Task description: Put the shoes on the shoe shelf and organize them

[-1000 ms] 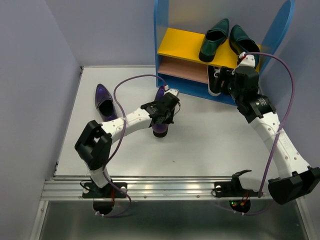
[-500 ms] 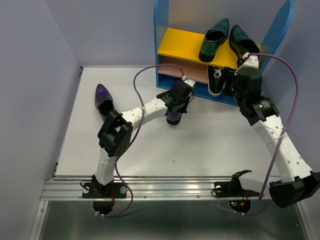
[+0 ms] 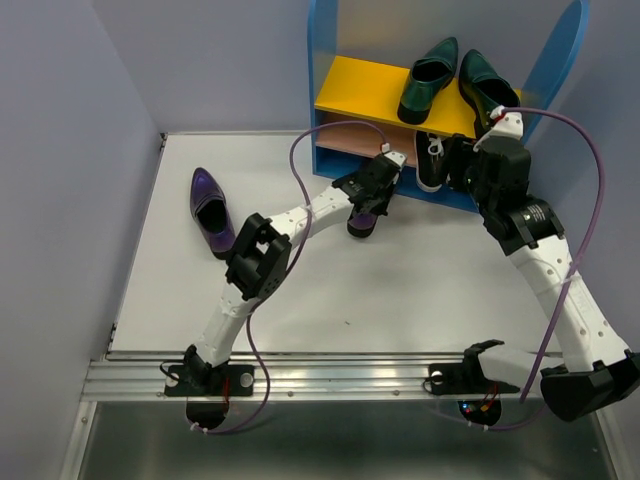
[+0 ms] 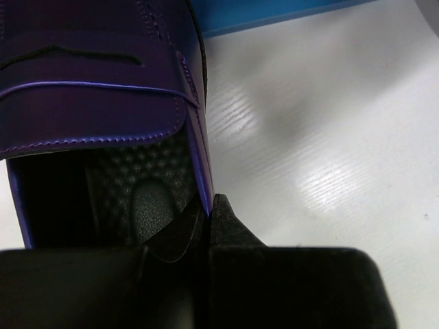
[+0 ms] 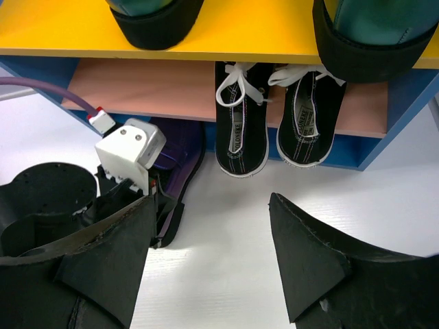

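Purple shoe (image 4: 96, 82); toe cut off above

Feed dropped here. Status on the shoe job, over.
Left gripper shut on purple shoe, toe at shoe shelf. Right gripper open, empty, by sneakers. Second purple shoe on table, far left. Nothing blocking.

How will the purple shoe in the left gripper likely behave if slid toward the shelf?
The purple shoe is probably rigid: its wall holds shape under the pinch of the left gripper. Its glossy upper looks slick and might slip. Held by one side edge, it may pivot if its toe catches the shoe shelf.
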Controlling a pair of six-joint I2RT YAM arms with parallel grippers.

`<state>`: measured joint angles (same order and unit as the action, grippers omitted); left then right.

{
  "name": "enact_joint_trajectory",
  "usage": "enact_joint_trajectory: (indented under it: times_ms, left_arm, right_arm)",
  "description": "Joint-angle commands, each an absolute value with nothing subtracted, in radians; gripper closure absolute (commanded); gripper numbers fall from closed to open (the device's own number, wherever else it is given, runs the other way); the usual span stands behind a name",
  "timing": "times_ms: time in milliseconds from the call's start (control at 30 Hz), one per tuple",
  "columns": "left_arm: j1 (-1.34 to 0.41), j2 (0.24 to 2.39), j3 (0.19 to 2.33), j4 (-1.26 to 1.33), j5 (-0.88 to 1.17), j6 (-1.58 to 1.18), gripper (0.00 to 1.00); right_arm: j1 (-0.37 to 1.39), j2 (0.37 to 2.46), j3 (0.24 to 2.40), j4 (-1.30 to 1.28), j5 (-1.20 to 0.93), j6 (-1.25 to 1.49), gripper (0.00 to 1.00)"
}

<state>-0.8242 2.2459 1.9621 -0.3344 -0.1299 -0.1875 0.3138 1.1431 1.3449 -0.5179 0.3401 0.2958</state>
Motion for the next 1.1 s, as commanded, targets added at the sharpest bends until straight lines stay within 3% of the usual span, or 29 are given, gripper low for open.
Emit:
enact_joint_trajectory:
  times_ms: [0, 900, 1067]
  left_arm:
    - [-0.805, 2.226, 2.089, -0.258, -0.135, -0.137, 1.00]
    - [-0.756, 2.398, 2.298, -0.155, -0.064, -0.090, 1.00]
    - [-0.756, 2.395, 2.292, -0.158, -0.055, -0.092, 0.76]
  right_arm:
    - [0.310, 1.120, 1.368, -0.518, 0.339, 0.308, 0.27]
    - [0.310, 1.117, 1.364, -0.518, 0.316, 0.330, 0.27]
    - [0.310, 1.114, 1.370, -0.523, 0.321, 0.328, 0.27]
